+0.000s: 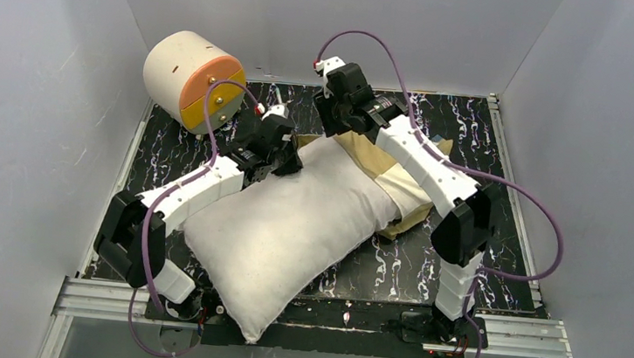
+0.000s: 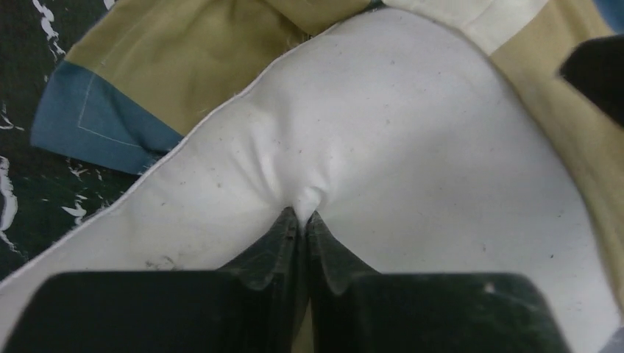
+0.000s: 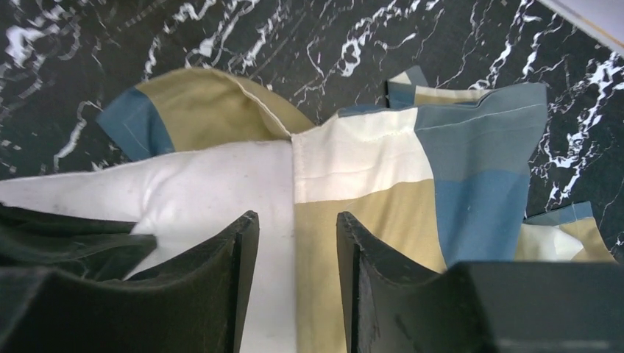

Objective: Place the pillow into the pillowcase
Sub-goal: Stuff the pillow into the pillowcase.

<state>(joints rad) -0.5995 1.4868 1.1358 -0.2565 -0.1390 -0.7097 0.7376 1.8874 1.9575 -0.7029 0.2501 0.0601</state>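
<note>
Pillow (image 1: 291, 229): white, lying diagonally from the table's (image 1: 402, 266) near edge toward centre, its far end overlapping the pillowcase (image 1: 394, 185).
Left gripper (image 2: 303, 220): clenched, pinching pillow fabric.
Right gripper (image 3: 296, 218): fingers parted above the pillowcase hem.
Cream-and-orange cylinder (image 1: 192, 75): far-left corner.

Matt white woven cloth on the pillow (image 1: 291, 229), lightly speckled and creased. Thin smooth fabric with stitched seams for the pillowcase (image 3: 441, 169). Smooth black marble-patterned desk (image 1: 411, 258) veined white; dull, scuffed black plastic on the left hand (image 2: 303, 219) and right hand (image 3: 296, 218).
</note>
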